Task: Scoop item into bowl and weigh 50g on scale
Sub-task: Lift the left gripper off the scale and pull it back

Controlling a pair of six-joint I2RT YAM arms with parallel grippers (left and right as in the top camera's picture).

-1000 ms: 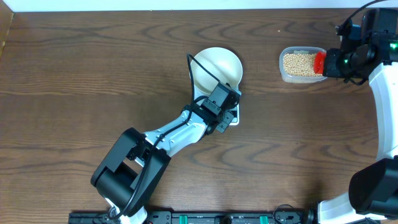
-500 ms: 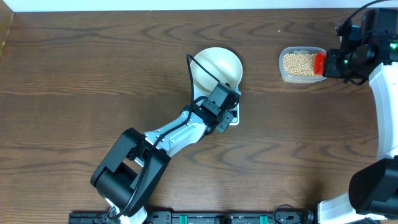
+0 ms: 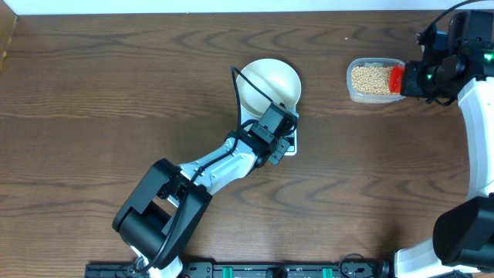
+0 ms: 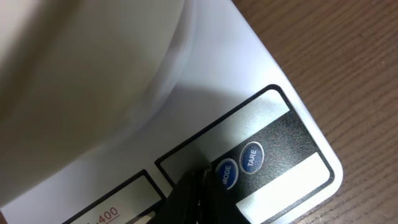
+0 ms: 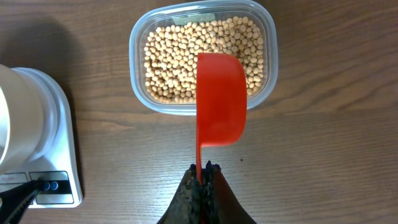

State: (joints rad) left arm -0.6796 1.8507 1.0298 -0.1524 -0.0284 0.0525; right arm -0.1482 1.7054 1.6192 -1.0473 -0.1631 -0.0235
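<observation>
Overhead view: dark brown wood-grain bench (image 3: pixel 93 93) under everything. Reaching in from bottom left, black-and-white left arm (image 3: pixel 208 174); along right edge, white-and-black right arm (image 3: pixel 478 123). Near bench centre, flat white rectangular digital scale (image 3: pixel 291 147), mostly hidden under left arm and under round plain cream-white bowl (image 3: pixel 270 81) sitting on it. Well apart to the right, clear rounded-rectangular plastic tub (image 3: pixel 350 81) holding many small round tan-beige beans (image 3: pixel 370 79). Bright red plastic scoop (image 3: pixel 397 77) at tub's right end.

Right wrist view: right pincer (image 5: pixel 202 171) clamped narrow on thin handle of scoop (image 5: pixel 221 99). Scoop head over near rim of tub (image 5: pixel 137 56), overlapping beans (image 5: pixel 174 62). All visible beans inside tub. Scale (image 5: pixel 65 143) with bowl (image 5: pixel 22 112) on top at left, apart from tub.

Left wrist view: left pincer (image 4: pixel 199 186) with dark fingers pressed together, nothing between them. Tip down on front panel of scale (image 4: pixel 249 74), right at edge of round blue MODE button (image 4: pixel 226 173); pressing it or just beside it, cannot tell. Round blue TARE button (image 4: pixel 251 157) just to the right, touching neither finger. Bowl (image 4: pixel 81 62) blurred, filling upper left.
</observation>
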